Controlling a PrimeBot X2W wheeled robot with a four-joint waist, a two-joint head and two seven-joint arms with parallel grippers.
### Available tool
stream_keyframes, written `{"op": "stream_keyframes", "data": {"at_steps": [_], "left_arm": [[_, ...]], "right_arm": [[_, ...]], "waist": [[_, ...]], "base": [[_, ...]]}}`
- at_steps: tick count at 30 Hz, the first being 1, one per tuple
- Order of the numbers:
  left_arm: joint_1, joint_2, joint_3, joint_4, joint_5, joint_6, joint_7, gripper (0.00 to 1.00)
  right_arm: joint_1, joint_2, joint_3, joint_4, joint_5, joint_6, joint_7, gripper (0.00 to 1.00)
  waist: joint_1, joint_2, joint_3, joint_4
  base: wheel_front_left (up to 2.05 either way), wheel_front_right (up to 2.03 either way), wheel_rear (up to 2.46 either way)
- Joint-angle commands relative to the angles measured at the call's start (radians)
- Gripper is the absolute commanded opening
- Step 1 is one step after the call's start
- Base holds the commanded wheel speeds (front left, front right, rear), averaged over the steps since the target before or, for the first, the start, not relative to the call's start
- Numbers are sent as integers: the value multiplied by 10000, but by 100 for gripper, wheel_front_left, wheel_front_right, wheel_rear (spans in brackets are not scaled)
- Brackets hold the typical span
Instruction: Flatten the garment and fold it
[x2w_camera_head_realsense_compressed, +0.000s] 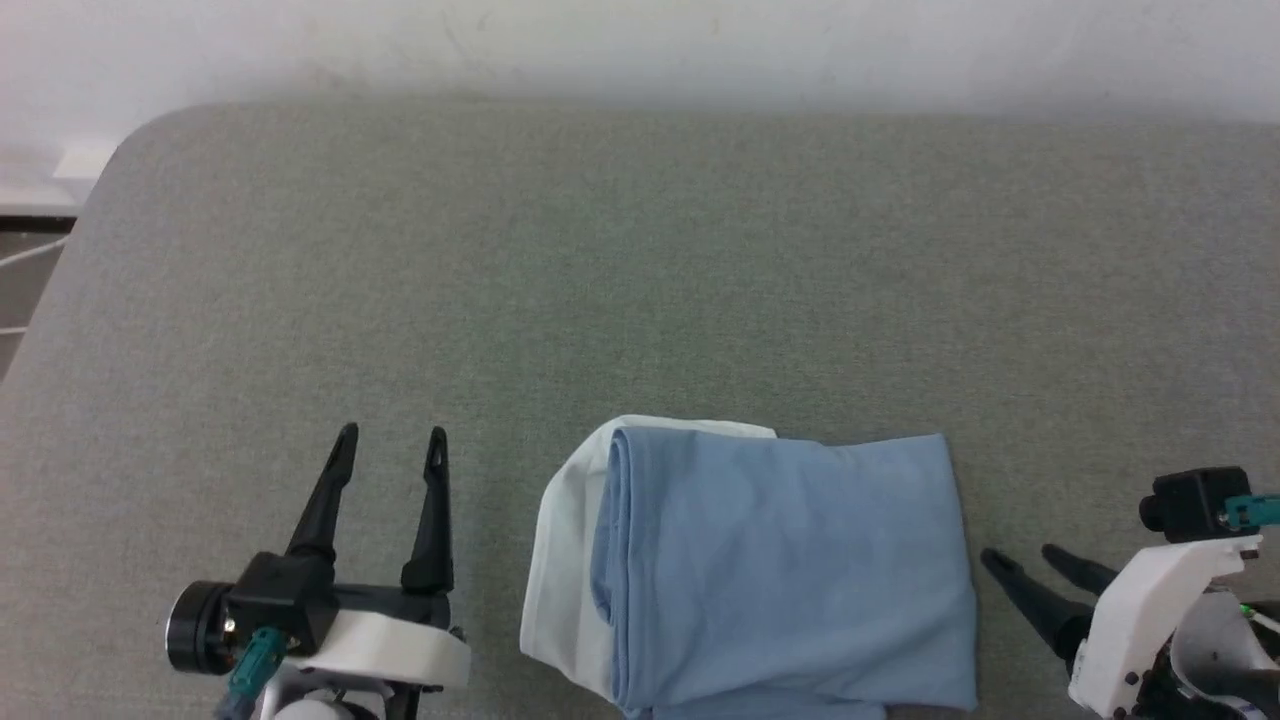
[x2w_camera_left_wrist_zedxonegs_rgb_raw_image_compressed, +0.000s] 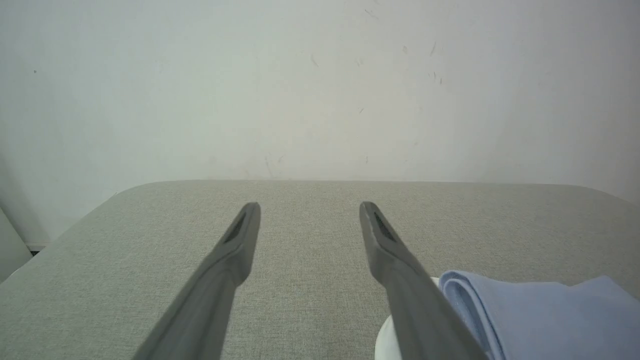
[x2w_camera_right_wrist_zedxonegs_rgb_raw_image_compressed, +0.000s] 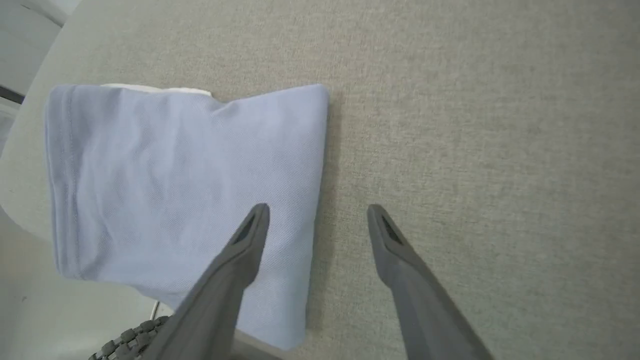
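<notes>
1. Only one garment (x2w_camera_head_realsense_compressed: 780, 570) is on the table: a light blue shirt folded into a compact, roughly rectangular packet.
2. It lies at the near middle of the one grey, cloth-covered table (x2w_camera_head_realsense_compressed: 640, 250), between the two grippers, and its lower end runs out of the head view's bottom edge.
3. One white layer (x2w_camera_head_realsense_compressed: 560, 560) sticks out from under the blue along the packet's left side, where the blue fabric rolls over in a rounded fold; a few soft creases cross the top.
4. In the right wrist view the garment (x2w_camera_right_wrist_zedxonegs_rgb_raw_image_compressed: 185, 185) shows a thin white strip (x2w_camera_right_wrist_zedxonegs_rgb_raw_image_compressed: 155, 89) at its far edge, and its near corner appears to reach past the table's rim.
5. Two grippers are in sight, each with two long dark fingers, four fingers in all.
6. The left gripper (x2w_camera_head_realsense_compressed: 392, 433) sits just left of the garment with its jaws spread wide and nothing between them; in its own view the left gripper (x2w_camera_left_wrist_zedxonegs_rgb_raw_image_compressed: 310, 207) points over bare table toward the pale wall (x2w_camera_left_wrist_zedxonegs_rgb_raw_image_compressed: 320, 90), with the garment (x2w_camera_left_wrist_zedxonegs_rgb_raw_image_compressed: 550, 315) beside its right finger.
7. The right gripper (x2w_camera_head_realsense_compressed: 1017, 552) is just beside the packet's right edge, also fully spread and empty.
8. In its own view the right gripper (x2w_camera_right_wrist_zedxonegs_rgb_raw_image_compressed: 318, 208) straddles that edge, one finger over blue fabric and one over bare table; whether it touches the cloth I cannot tell.
</notes>
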Motion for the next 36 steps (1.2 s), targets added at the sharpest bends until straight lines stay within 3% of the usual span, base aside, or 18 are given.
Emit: {"op": "stream_keyframes", "data": {"at_steps": [1, 7, 17, 18, 19, 20, 28, 36], "left_arm": [[-174, -20, -60, 63, 70, -60, -47, 100], [-455, -20, -256, 232, 43, 176, -47, 100], [-602, -20, -445, 416, 140, 216, -47, 100], [-583, -20, -464, 430, 130, 226, -47, 100], [-560, -20, -478, 446, 121, 236, -47, 100], [-532, -20, -489, 463, 111, 247, -47, 100], [-373, -20, -652, 493, -86, 277, -47, 100], [-346, -20, -1370, 564, -135, 320, -47, 100]], "right_arm": [[-223, -27, 31, 109, 145, -9, 143, 100], [-615, -21, 424, 1235, 656, -9, 640, 100], [-1303, -90, 2245, 2903, 1050, -9, -61, 100], [-1362, -143, 2447, 3037, 1022, -9, -136, 78], [-1423, -196, 2636, 3156, 980, -9, -238, 13], [-1482, -236, 2785, 3265, 951, -9, -369, 0], [-2426, -966, 3475, 3443, -283, -9, -1720, 0], [-4173, -2304, 4222, 2530, -2816, -9, -1779, 0]], "waist": [[-1, -1, 262, 265], [-1, -1, 565, 682], [-1, -1, 635, 1227], [-1, -1, 600, 1247], [-1, -1, 556, 1255], [-1, -1, 511, 1253], [-1, -1, 34, 638], [-1, -1, 246, -1162]], "base": [[0, 0, 0], [0, 0, 0], [0, 0, 0], [0, 0, 0], [0, 0, 0], [0, 0, 0], [0, 0, 0], [0, 0, 0]]}}
